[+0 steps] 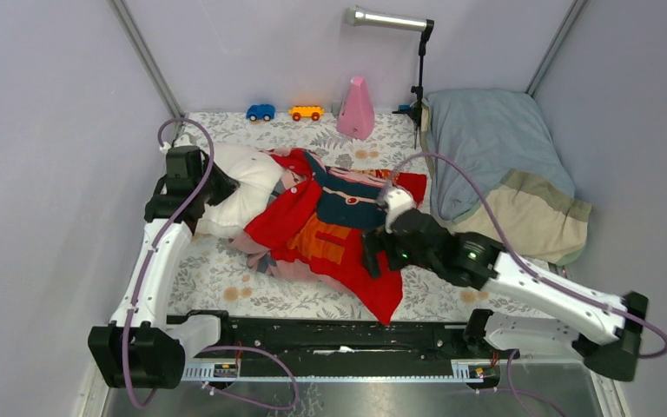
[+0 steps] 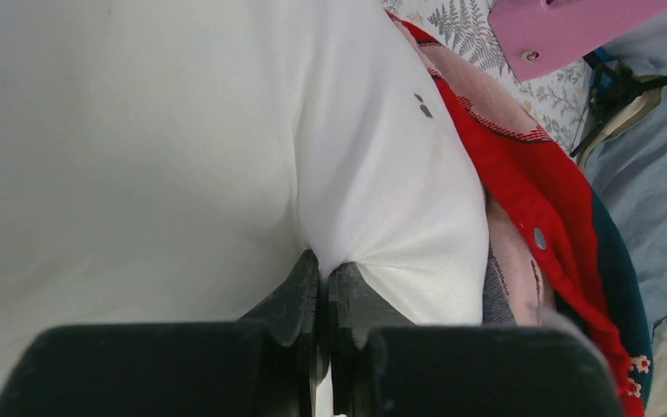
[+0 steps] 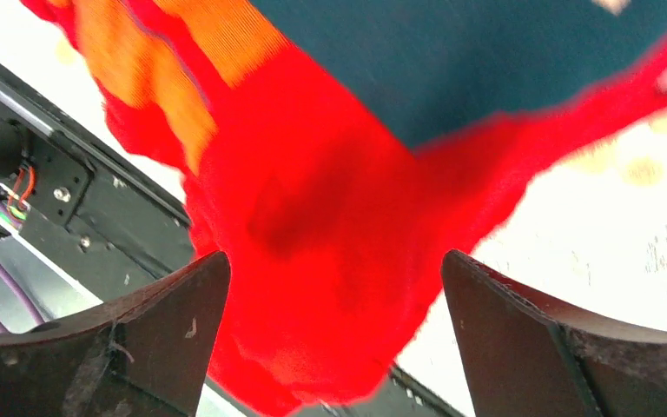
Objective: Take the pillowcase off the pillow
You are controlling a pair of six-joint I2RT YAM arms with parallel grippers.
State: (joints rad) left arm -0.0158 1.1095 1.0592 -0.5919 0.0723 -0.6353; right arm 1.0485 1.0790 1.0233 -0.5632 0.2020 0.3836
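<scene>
Most of the pillowcase (image 1: 339,234) lies crumpled mid-floor. It is red, orange and dark teal outside, with faded pink lining showing at its folds. Its left edge overlaps the pillow (image 1: 247,182), whose plump white end sticks out bare toward the left wall. A pointed red corner trails toward the black rail (image 1: 339,334) at the near edge.

The left gripper (image 2: 323,271) has its jaws pressed together on a puckered fold of the pillow's smooth white fabric, just beside the case's red hem and its round stud. The right gripper (image 3: 334,287) hangs over the case's near right part with jaws spread wide. Ribbed red cloth fills the gap between them, and neither finger is clamped on it.

Open floral sheet (image 1: 217,278) shows in front of the pillow and to the right of the red corner. On the right, near the case's edge, a grey-blue pillow (image 1: 486,148) with a beige end slumps against the wall. Along the back stand a pink cone (image 1: 356,109), a blue toy car (image 1: 260,112), an orange toy car (image 1: 306,112) and a lamp stand (image 1: 419,78), all apart from the cloth.
</scene>
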